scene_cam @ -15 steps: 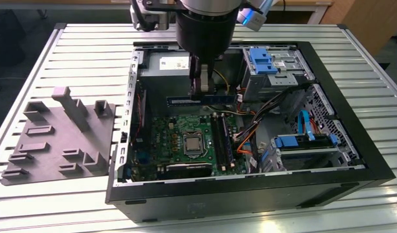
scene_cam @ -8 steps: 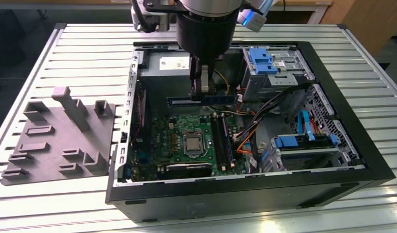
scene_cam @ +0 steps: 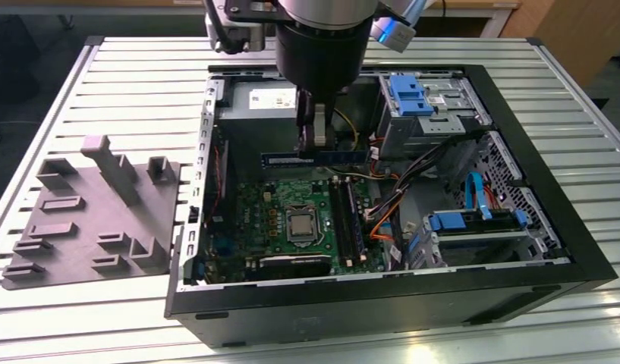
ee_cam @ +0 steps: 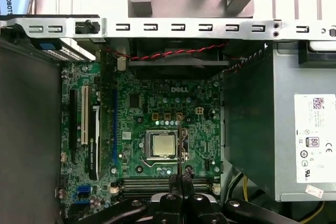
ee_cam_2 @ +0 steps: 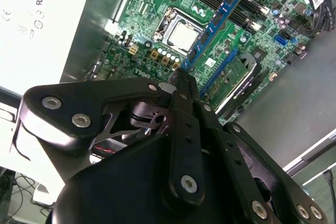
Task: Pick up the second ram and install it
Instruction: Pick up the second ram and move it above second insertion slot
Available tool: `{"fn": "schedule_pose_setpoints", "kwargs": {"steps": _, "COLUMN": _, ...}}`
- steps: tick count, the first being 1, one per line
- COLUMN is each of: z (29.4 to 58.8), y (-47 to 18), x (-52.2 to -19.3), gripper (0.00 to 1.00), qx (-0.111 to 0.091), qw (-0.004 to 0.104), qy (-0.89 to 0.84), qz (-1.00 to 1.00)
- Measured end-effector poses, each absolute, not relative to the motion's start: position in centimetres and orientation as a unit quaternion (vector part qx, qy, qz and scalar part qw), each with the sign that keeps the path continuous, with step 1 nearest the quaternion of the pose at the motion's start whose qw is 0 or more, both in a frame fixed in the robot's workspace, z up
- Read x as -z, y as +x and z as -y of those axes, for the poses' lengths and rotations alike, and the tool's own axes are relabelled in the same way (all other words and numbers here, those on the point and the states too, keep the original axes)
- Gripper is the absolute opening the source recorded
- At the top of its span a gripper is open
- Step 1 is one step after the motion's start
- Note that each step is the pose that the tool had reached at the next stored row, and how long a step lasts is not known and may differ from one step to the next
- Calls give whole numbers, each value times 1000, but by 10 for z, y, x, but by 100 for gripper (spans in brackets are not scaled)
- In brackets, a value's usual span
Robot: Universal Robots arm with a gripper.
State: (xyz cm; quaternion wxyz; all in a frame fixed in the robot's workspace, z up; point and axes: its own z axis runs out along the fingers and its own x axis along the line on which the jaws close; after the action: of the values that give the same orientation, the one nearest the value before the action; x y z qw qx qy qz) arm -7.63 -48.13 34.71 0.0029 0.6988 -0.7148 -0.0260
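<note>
Slim flat blue memory stick (scene_cam: 340,157), basically a long thin rectangle with a row of dark chips down its face. Pinched near mid-length by the black two-finger gripper (scene_cam: 316,148), jaws squeezed narrow onto both faces of the board. Held with its long edge level in the exterior view, up in the air in the open top of the case, near the power supply end, not seated in any slot. In the second wrist view, memory stick (ee_cam_2: 218,19) poking straight out from the gripper (ee_cam_2: 182,74) over the board below. In the first wrist view, same stick (ee_cam: 179,150) seen edge-on as a thin dark line ahead of the gripper (ee_cam: 181,182).

Big black metal computer case (scene_cam: 391,307) lying on its side on the slatted aluminium surface (scene_cam: 137,68), side panel off. Packed inside: large green motherboard (scene_cam: 259,216) with a silver square processor (scene_cam: 301,226) in the middle, grey power supply box (scene_cam: 254,102), bright blue plastic drive-bay clips (scene_cam: 409,95), a tangle of orange and black cables (scene_cam: 385,208). Just beside the case on the exterior view's left, a grey moulded holder tray (scene_cam: 87,220) with upright blocks.
</note>
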Motion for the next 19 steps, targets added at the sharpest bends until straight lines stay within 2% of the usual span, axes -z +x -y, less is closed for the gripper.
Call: {"fn": "schedule_pose_setpoints", "kwargs": {"steps": 19, "z": 481, "y": -76, "x": -336, "gripper": 12, "qx": 26, "qw": 3, "qy": 699, "qz": 715}}
